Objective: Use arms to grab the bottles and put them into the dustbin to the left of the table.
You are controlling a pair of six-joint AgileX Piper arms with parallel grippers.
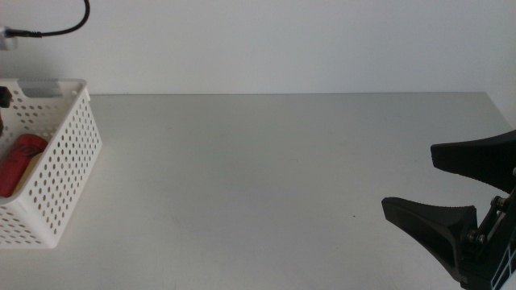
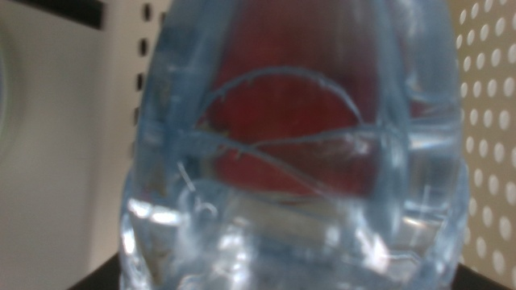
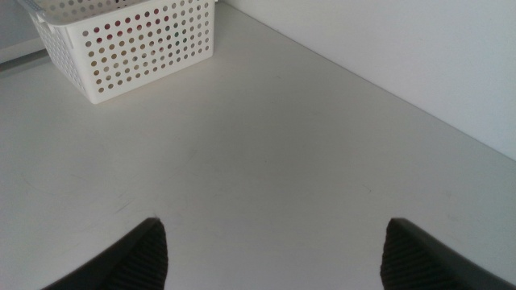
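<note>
**Last bottle hangs over the basket as the surface stands cleared**

A clear water bottle point(image 2: 294, 161) fills the left wrist view, so close that its ribbed, crumpled wall blurs; behind it lie the perforated white walls of the dustbin point(image 1: 68, 173) and, seen through the plastic, the red of a soda can point(image 1: 18, 163) already lying inside; by that reading the bottle is held above or within the basket, mouth of the bin below it, ready for release. The left tool cannot be made out: only a dark sliver shows along the edge beneath the bottle, and whether its jaws are clamped on the bottle cannot be told from these views; in the middle view that arm is out of sight, apart from a dark scrap at the frame's edge beside the basket. The right tool point(image 1: 455, 189) waits at the near right corner of the surface point(image 1: 266, 185), jaws spread wide apart and holding nothing, well apart from the dustbin, which stands at the far left; its own camera shows bare tabletop between the two dark tips. Hidden or unclear: the bottle's cap, the pale-yellow drink bottle, and most of the basket's floor, cut off by the frame; a pale patch beside the can may be another item, too small to name.
</note>
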